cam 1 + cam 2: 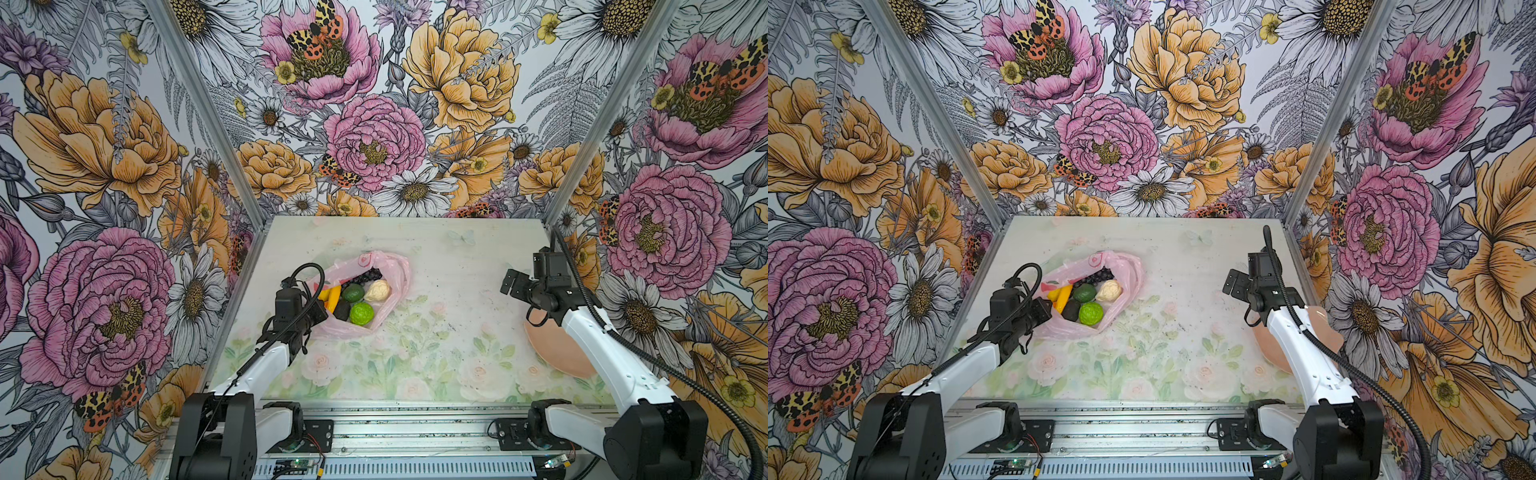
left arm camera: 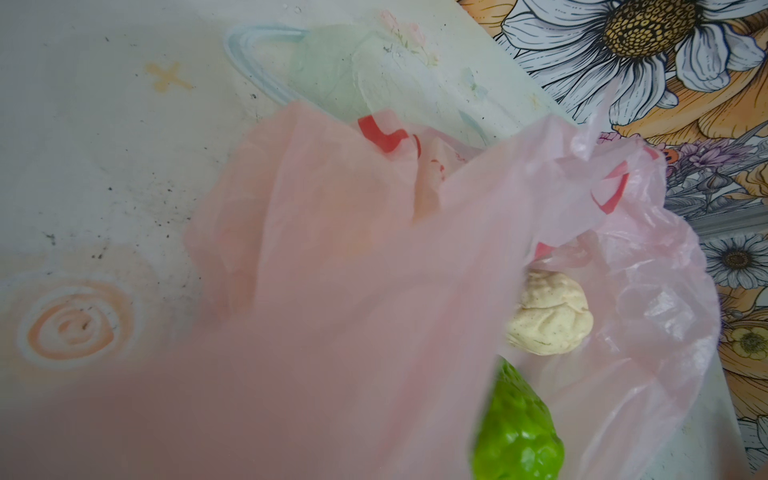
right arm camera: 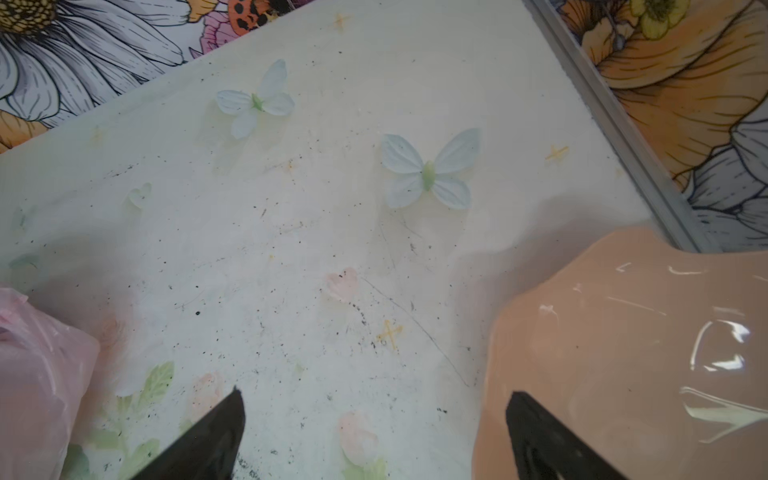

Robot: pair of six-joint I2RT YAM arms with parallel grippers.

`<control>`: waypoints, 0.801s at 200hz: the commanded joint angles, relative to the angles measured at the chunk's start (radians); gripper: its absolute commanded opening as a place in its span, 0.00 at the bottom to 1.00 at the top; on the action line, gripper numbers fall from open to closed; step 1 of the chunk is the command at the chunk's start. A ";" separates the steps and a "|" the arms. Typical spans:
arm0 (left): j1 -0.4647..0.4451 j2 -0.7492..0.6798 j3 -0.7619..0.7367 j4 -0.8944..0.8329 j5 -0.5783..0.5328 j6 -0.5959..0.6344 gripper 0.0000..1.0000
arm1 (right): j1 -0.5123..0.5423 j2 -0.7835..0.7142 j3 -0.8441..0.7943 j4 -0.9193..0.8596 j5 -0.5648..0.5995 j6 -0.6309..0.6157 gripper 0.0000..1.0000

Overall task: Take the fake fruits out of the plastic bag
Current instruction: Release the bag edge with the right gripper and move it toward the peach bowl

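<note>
Left wrist view: plastic bag (image 2: 374, 249) shows red prints (image 2: 384, 135), unreadable.

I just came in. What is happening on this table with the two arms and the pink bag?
One of the two robot arms is at the plastic bag, which lies open on the table with the fake fruits inside. The left end effector is at the bag's edge, pink film over its camera; its jaws are hidden. The right end effector is open and empty, over the table beside the peach dish. No fruit is seen outside the bag.
</note>
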 commanded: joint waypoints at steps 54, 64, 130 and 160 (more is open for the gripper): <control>0.008 0.015 -0.007 0.040 0.021 0.011 0.16 | -0.182 -0.024 -0.118 -0.146 0.036 0.053 0.99; 0.007 0.018 -0.007 0.042 0.019 0.011 0.16 | -0.184 -0.031 -0.126 -0.148 0.044 0.061 0.99; 0.007 0.022 -0.006 0.042 0.018 0.009 0.16 | -0.174 0.016 -0.158 -0.134 0.049 0.106 1.00; 0.001 0.032 -0.001 0.042 0.017 0.011 0.16 | -0.120 0.064 -0.179 -0.071 0.003 0.117 1.00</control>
